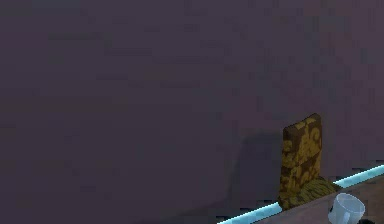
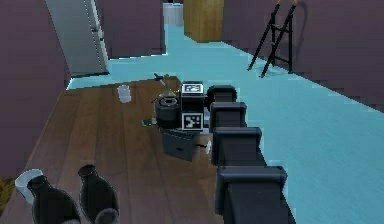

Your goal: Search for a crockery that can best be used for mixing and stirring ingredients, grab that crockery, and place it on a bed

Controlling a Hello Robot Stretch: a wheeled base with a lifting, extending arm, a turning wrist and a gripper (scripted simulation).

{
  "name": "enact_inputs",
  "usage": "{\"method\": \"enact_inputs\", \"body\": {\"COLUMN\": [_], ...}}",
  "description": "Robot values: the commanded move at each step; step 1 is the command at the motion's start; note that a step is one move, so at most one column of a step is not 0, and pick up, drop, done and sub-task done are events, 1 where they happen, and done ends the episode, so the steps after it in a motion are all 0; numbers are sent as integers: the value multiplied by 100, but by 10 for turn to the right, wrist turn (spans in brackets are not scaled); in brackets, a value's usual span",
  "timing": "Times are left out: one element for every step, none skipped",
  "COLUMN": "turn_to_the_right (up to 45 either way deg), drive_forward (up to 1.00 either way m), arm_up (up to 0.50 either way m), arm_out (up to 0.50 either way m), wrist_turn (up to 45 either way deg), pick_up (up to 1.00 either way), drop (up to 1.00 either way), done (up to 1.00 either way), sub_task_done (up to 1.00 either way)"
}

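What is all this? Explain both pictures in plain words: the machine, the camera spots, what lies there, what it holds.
This is a wheeled robot with one arm, drawn by a simulator. The forward view looks ahead from the robot: a dark wall, a brown patterned block standing by it, and a pale cup on a wooden surface. The arm side view looks sideways from the robot's body: the arm, a dark bar, reaches over that surface and ends in the gripper. Nearby stand a small white cup and two dark vases. A dark boxy thing sits at the gripper, so I cannot tell whether it holds anything.
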Motion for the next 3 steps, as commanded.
{"method": "enact_inputs", "body": {"turn_to_the_right": [0,0,0], "drive_forward": [0,0,0], "arm_up": [0,0,0], "arm_out": [0,0,0], "wrist_turn": [-450,-450,-450], "pick_up": [0,0,0], "drop": [0,0,0], "done": [0,0,0], "sub_task_done": [0,0,0]}}
